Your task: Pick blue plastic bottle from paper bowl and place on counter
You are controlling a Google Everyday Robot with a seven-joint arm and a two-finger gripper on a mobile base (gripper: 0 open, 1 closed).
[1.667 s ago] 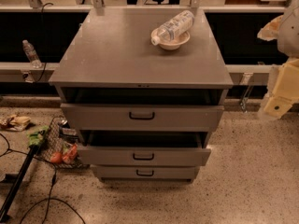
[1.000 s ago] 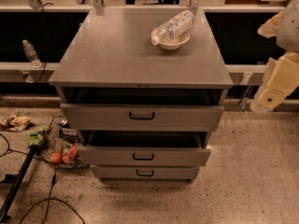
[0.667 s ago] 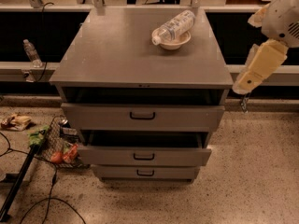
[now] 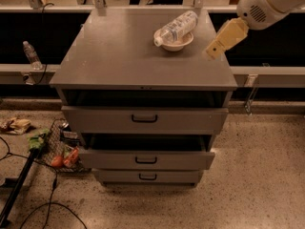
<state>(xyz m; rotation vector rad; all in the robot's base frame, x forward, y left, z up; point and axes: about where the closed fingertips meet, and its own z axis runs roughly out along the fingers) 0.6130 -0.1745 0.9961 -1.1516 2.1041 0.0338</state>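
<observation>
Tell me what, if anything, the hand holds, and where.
Nothing. The hand hangs over the counter edge; the blue plastic bottle lies in the paper bowl.

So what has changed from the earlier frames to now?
The hand has swung from beside the cabinet's right side and in to the left. It now sits over the right edge of the counter, right of the paper bowl. It has taken hold of nothing. The blue plastic bottle still lies across the bowl, and the drawers are as before.
</observation>
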